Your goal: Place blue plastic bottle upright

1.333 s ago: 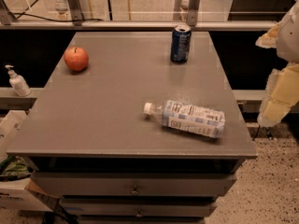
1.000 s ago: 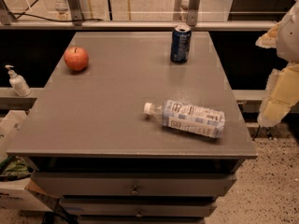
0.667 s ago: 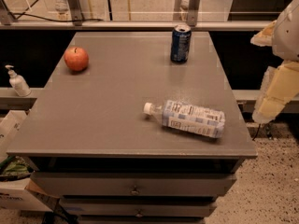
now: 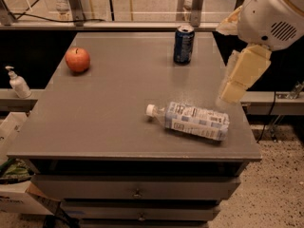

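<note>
One blue plastic bottle (image 4: 194,121) is lying on its side at the front right of the grey desk (image 4: 104,103), its white cap pointing left and its base reaching toward the desk's right edge. The single pincer (image 4: 232,91), cream-coloured and hanging from the white arm housing (image 4: 273,13), is hovering above and just right of the bottle's base end, over the right edge and apart from the bottle. The pincer is open.

One dark blue soda can (image 4: 183,43) is standing upright at the back, and one red apple (image 4: 77,59) is sitting at the back left. One white pump dispenser (image 4: 18,82) is standing off the desk, on a ledge to the left.
</note>
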Robot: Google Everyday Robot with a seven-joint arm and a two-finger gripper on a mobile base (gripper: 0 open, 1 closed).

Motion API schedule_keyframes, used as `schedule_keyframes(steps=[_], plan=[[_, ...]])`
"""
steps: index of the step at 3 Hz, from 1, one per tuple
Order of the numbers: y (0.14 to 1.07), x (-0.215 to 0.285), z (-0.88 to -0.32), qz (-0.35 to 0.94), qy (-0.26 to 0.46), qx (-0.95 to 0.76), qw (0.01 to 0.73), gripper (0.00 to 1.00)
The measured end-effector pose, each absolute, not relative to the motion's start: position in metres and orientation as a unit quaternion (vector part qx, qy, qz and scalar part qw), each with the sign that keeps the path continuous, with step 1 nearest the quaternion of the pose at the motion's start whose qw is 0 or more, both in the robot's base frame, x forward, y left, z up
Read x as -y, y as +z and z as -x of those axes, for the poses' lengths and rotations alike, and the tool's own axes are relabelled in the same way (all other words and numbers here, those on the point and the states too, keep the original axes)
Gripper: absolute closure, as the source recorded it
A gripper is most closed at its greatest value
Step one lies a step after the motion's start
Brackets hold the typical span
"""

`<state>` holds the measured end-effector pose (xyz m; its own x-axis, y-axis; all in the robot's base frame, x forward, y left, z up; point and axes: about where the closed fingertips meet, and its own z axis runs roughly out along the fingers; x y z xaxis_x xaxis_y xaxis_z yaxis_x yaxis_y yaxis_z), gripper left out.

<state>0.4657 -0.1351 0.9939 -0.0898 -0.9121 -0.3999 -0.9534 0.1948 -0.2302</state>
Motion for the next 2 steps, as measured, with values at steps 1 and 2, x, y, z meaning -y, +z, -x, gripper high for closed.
schedule_keyframes(steps=[1, 2], plan=[[1.000, 0.095, -0.466, 0.644, 0.067, -0.722, 0.245, 0.00], [0.996, 0.064, -0.460, 0.652, 0.079, -0.715, 0.240, 0.00]])
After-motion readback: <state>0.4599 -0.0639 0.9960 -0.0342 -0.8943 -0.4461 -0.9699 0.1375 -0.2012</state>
